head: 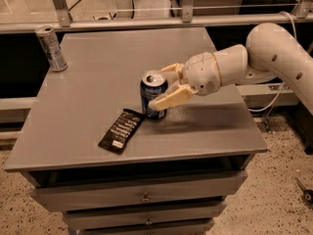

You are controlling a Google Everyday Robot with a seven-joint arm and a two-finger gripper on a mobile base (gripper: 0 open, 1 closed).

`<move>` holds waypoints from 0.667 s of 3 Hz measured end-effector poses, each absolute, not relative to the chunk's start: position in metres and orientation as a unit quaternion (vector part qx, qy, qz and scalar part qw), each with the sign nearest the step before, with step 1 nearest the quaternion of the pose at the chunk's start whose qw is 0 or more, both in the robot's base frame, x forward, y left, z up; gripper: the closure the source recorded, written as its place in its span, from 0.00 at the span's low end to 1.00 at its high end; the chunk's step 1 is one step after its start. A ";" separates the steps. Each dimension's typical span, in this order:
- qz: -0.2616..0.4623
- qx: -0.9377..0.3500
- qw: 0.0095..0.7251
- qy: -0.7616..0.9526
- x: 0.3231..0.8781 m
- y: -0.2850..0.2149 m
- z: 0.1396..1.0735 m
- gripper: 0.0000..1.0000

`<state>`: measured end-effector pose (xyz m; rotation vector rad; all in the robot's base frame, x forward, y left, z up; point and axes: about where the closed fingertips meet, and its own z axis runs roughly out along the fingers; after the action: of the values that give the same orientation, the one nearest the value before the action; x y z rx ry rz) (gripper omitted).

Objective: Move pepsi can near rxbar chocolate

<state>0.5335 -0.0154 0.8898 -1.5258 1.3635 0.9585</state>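
Observation:
The pepsi can (151, 101), dark blue with a silver top, stands upright near the middle of the grey table (98, 67). Its base is right beside the upper end of the rxbar chocolate (121, 130), a flat black wrapper with white lettering that lies diagonally near the front edge. My gripper (157, 86) reaches in from the right. Its cream fingers (171, 98) are opening around the can, one in front and one behind. The can's base is at the table surface.
A slimmer silver-grey can (51, 48) stands at the table's far left corner. The table has drawers below its front edge (142, 197). A metal rail (146, 21) runs behind the table. My white arm (274, 53) spans the right side.

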 end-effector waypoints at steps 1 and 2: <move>0.381 -0.617 0.425 0.542 0.530 -0.015 0.884 0.14; 0.380 -0.618 0.425 0.541 0.526 -0.016 0.886 0.00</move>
<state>0.5262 -0.0165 0.8856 -1.5470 1.3537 0.9502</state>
